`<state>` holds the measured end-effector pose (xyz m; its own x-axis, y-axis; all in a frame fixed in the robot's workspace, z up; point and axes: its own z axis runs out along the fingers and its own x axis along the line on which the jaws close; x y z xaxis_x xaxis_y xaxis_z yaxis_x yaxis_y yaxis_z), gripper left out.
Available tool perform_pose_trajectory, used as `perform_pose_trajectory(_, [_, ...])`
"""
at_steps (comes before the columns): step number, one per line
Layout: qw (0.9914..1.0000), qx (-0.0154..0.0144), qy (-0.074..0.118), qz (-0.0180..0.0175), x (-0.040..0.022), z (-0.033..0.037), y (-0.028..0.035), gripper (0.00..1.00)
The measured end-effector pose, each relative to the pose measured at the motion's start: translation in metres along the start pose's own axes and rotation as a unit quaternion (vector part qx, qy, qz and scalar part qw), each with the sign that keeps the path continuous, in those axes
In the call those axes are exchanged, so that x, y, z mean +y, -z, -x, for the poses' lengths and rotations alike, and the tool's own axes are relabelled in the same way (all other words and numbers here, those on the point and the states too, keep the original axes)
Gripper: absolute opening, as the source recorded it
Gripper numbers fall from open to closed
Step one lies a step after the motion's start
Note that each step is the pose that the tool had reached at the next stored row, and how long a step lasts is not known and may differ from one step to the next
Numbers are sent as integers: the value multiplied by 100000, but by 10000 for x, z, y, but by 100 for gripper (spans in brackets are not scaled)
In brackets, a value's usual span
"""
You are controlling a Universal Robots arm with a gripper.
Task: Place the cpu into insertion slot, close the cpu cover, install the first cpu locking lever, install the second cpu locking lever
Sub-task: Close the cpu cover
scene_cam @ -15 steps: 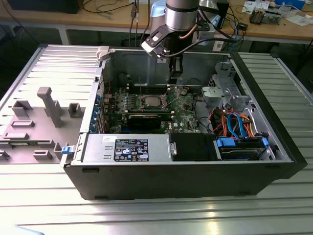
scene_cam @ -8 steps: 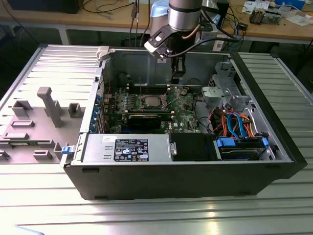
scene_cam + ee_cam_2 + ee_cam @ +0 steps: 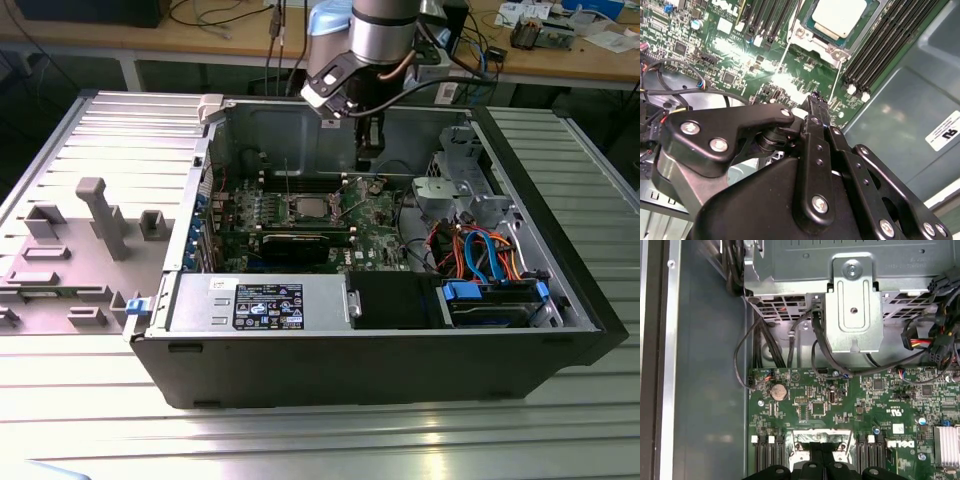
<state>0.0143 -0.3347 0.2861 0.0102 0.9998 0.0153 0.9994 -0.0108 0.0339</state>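
Where the green board [image 3: 378,215] lies in the open case [image 3: 400,372], the cpu [image 3: 308,206] sits flat in the insertion slot [image 3: 295,211], toward the exterior view's left of me. My gripper [image 3: 366,165] hangs near it on that view's right, above the board, jaws pinched together on nothing.

The cpu [image 3: 840,17] is cut off by the second wrist view's edge.

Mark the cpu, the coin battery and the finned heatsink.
cpu [image 3: 840,17], second wrist view, middle of its silver-grey top.
coin battery [image 3: 778,391], first wrist view, centre of its round face.
finned heatsink [image 3: 946,445], first wrist view, on its silver fins.
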Motion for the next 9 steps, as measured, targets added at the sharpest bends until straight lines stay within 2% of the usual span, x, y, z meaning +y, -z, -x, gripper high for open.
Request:
perform_pose_trajectory(4, [100000, 1, 1, -304, 67, -1, -20, 11])
perform_pose_trajectory(6, [99999, -6, 36, -486, 101, 0, -66, 11])
perform_pose_trajectory(9, [99989, 26, 1226, -831, 145, 0, -126, 11])
